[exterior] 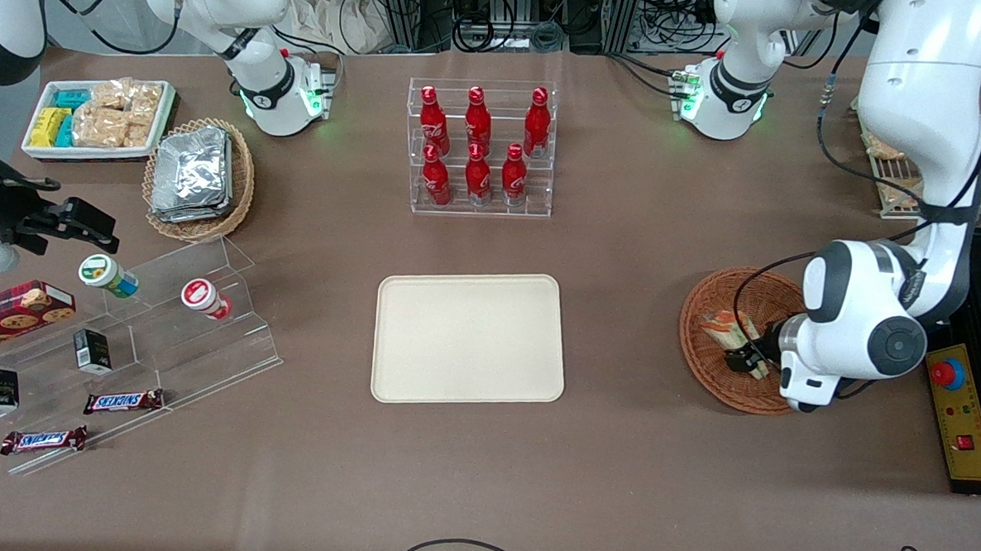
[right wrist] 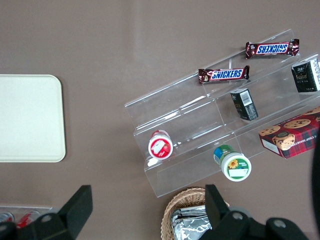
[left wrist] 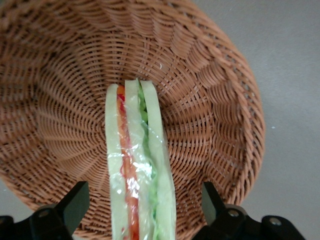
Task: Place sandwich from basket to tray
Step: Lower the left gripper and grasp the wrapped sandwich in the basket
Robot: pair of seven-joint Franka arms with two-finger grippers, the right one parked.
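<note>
Gripper (left wrist: 142, 212) poised over the sandwich (left wrist: 137, 165) in the basket (left wrist: 220, 100)

Fingers (left wrist: 70, 205) spread open, one on each flat bread face, the wedge standing on edge between them, untouched; it looks light, soft, crushable, its clear wrap slippery, so a gentle squeeze across the faces seems best; the tray (exterior: 469, 337) lies bare on the worktop, well apart.

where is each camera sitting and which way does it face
Front view: high at the table's front, looking down on both arms, the tray and the basket.
Left wrist view: on the working arm, facing down into the basket; the open gripper straddles the sandwich.
Right wrist view: on the parked arm, facing down at the snack shelf; its own fingers show.
Front and left wrist views share basket and sandwich.
</note>
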